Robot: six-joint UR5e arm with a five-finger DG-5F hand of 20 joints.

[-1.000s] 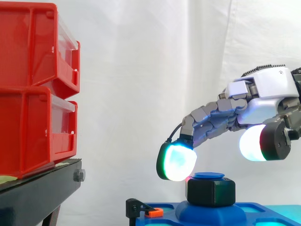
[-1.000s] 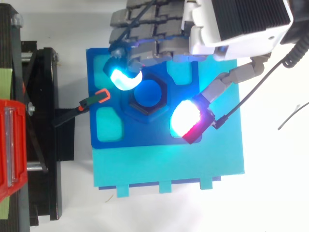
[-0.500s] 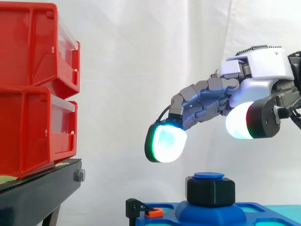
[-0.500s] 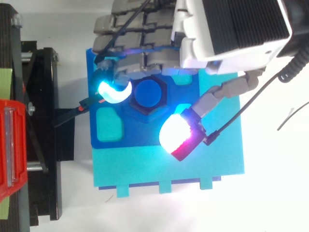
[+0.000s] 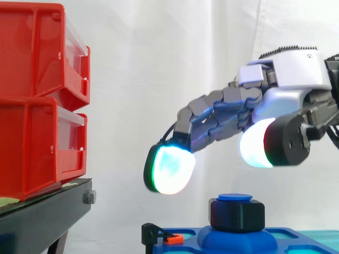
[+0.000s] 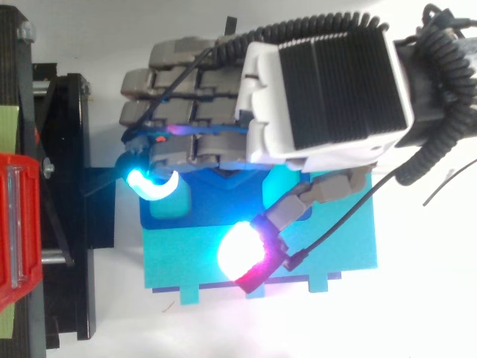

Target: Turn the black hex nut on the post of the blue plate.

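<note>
Side view: loosely extended hand (image 5: 288, 87) clear above black hex nut (image 5: 237, 215).

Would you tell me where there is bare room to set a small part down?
Free: the cyan base strip beside the blue plate, and the white table beyond the base. Crowded: the robot hand hangs over the black hex nut, and the black stand flanks the plate.

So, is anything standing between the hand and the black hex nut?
Nothing visible. In the side view the open hand hovers above the black hex nut on the blue plate, with only bare air between them.
</note>
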